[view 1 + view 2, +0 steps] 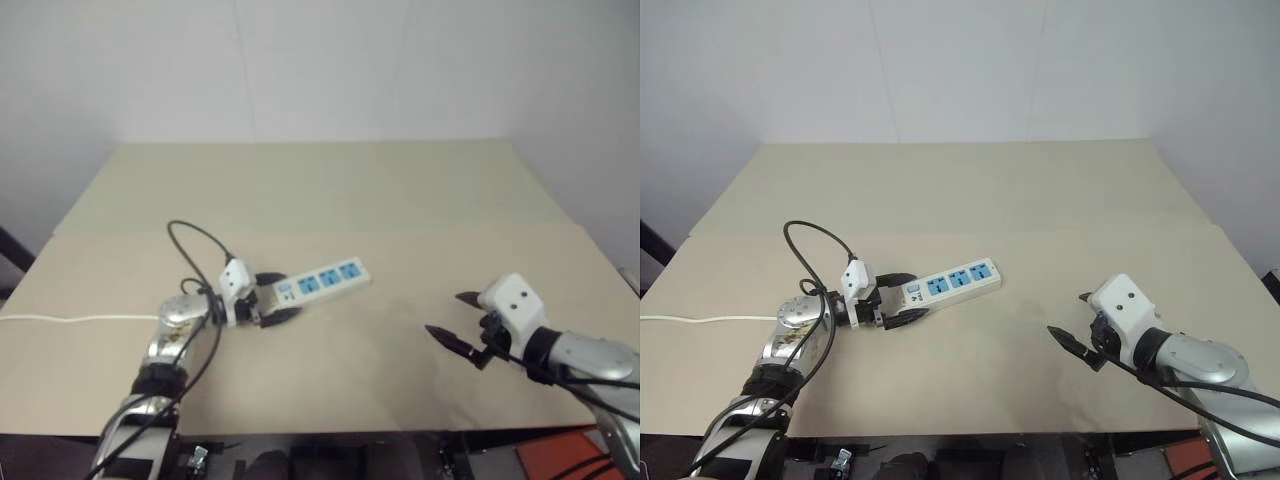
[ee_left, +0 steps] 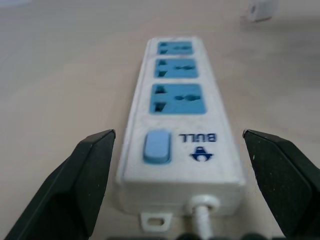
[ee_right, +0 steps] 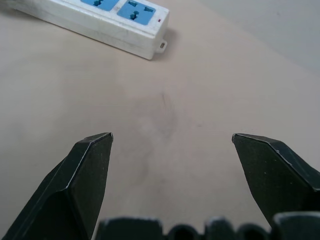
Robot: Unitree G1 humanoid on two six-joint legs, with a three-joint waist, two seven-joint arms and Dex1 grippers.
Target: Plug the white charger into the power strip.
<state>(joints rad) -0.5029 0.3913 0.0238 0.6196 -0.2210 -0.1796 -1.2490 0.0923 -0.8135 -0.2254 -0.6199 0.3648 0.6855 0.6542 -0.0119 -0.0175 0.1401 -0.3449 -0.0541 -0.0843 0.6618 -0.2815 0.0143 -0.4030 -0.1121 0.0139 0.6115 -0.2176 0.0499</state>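
Look at the middle left of the head view: your left gripper sits at the switch end of the power strip, its black fingers spread wide and straddling that end without pinching it. In the left wrist view the two fingers stand on either side of the strip with a clear gap to the casing on both sides, so you are around it, not touching it as far as the picture shows. The strip lies flat on the tan table, angled up toward the right of the frame, its three blue socket panels facing up and all bare. Its blue switch and the thin white cord are at the end nearest your left gripper.

A small white object shows at the upper right edge of the left wrist view, beyond the far end of the strip; it may be the white charger, but it is too blurred to be sure.

Your right gripper hangs at the lower right of the head view, fingers spread and holding nothing, well apart from the strip.
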